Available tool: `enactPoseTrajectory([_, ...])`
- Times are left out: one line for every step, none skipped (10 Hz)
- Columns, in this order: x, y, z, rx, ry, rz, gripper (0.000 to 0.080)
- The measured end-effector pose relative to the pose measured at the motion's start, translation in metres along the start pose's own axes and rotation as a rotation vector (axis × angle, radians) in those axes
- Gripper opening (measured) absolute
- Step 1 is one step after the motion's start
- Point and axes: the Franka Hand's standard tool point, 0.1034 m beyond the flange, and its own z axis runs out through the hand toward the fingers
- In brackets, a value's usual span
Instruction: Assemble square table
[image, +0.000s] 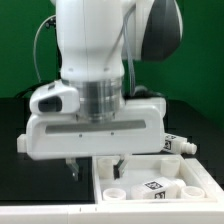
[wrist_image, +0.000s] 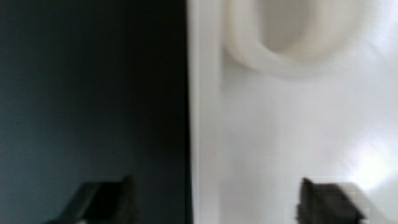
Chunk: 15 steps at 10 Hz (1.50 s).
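End effector (wrist_image: 214, 200) released, jaws apart, grasping nothing. Straddles the edge of the large flat white plastic square top (wrist_image: 302, 120), lying flat: one finger over the dark worktop (wrist_image: 89, 100), the other over the plate near a round corner socket (wrist_image: 285, 40). Probably just passing over that edge. Small white tagged block legs (image: 155, 185) apparently resting, one on the top, one on the dark worktop behind it, likely awaiting sockets.

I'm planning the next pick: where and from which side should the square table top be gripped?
Take the table top by its straight side edge, from above, clear of the round socket. It lies flat and looks too broad to span; only that edge would likely fit the end effector.
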Motion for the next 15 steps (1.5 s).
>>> enactPoseTrajectory([0.005,-0.007,-0.008,0.001,0.011,0.03,0.0603])
enactPoseTrajectory([0.009,-0.016,-0.012,0.002,0.012,0.032,0.0635])
enactPoseTrajectory([0.014,-0.028,-0.015,0.005,0.005,0.097,0.0635])
enactPoseTrajectory([0.021,-0.045,-0.016,0.006,0.012,0.174,0.0647])
enactPoseTrajectory([0.024,-0.058,-0.013,0.008,0.014,0.25,0.0647])
enactPoseTrajectory([0.026,-0.061,-0.014,0.008,0.02,0.299,0.0649])
enactPoseTrajectory([0.026,-0.057,-0.013,0.008,0.024,0.302,0.0649])
enactPoseTrajectory([0.026,-0.057,-0.012,0.008,0.023,0.301,0.0649])
enactPoseTrajectory([0.026,-0.057,-0.012,0.008,0.023,0.301,0.0649])
enactPoseTrajectory([0.026,-0.056,-0.011,0.009,0.021,0.305,0.0649])
enactPoseTrajectory([0.024,-0.051,-0.009,0.015,0.015,0.326,0.0649])
enactPoseTrajectory([0.025,-0.051,-0.009,0.017,0.013,0.359,0.0649])
enactPoseTrajectory([0.027,-0.056,-0.01,0.02,0.016,0.405,0.0649])
enactPoseTrajectory([0.028,-0.064,-0.009,0.021,0.018,0.458,0.0649])
enactPoseTrajectory([0.026,-0.071,-0.005,0.019,0.016,0.498,0.0649])
